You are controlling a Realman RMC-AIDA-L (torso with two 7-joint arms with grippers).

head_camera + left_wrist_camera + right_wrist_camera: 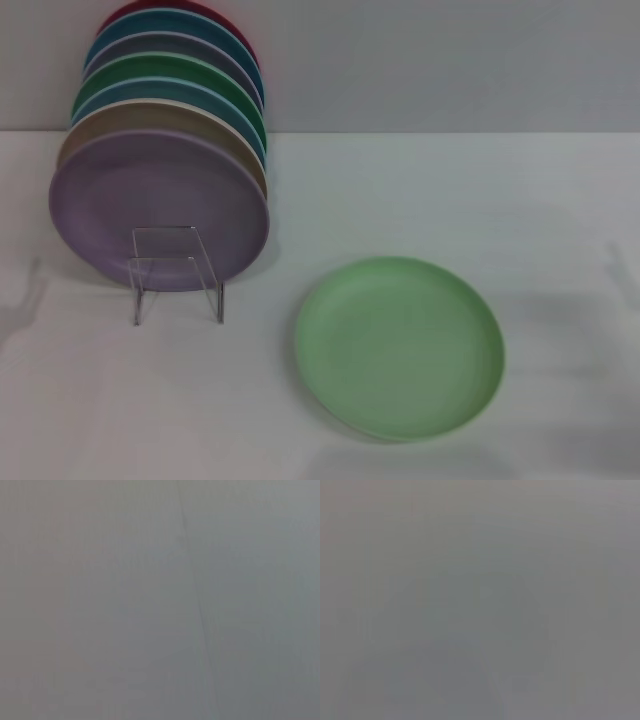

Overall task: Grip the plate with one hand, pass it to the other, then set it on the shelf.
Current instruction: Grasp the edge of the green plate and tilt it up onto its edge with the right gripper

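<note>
1. The pale green plate (pixel 399 347) lay flat on the white table (pixel 450 190), to the front and a little right of centre in my head view, with nothing touching it.
2. To its left stood a metal wire rack (pixel 178 270) holding a row of plates on edge — a lilac plate (pixel 150 195) at the front, then a tan plate (pixel 215 128), and behind those blue, green, grey and red ones leaning back toward the grey wall (pixel 450 60).
3. The green plate sat near the rack but apart from it, with bare table between them.
4. Neither of my grippers showed in the head view, so I could not tell how my fingers stood — wide, narrow or closed.
5. Both wrist views gave only a plain grey surface; the left one had a faint line running down it.
</note>
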